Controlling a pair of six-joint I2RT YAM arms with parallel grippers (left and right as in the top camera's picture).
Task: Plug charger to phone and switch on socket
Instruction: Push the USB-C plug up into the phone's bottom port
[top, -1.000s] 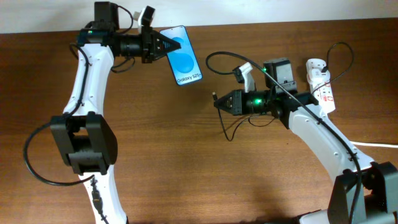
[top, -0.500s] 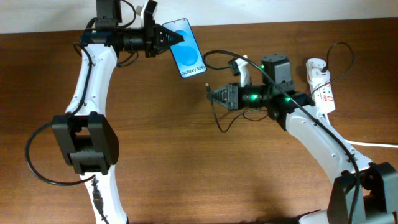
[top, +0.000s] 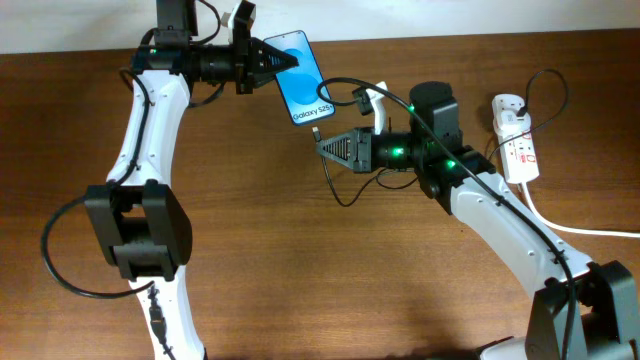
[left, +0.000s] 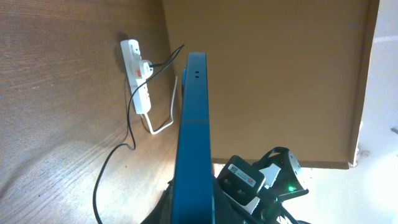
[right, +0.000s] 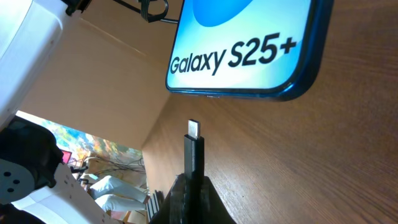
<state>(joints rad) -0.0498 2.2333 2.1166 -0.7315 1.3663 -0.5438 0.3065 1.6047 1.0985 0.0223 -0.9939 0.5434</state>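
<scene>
My left gripper is shut on the phone, holding it above the table at the back, blue screen up and the "Galaxy S25" edge toward my right arm. In the left wrist view the phone shows edge-on. My right gripper is shut on the charger plug. In the right wrist view the plug tip points at the phone's lower edge, a short gap apart. The black cable loops back to the white adapter in the socket at the far right.
The socket's thick white cord runs off the right edge. The socket also shows in the left wrist view with the black cable trailing across the brown table. A pale wall runs along the back.
My right gripper has moved left and toward the phone with the plug. My left gripper has lifted and shifted the phone slightly right. The gap between plug and phone has shrunk.
</scene>
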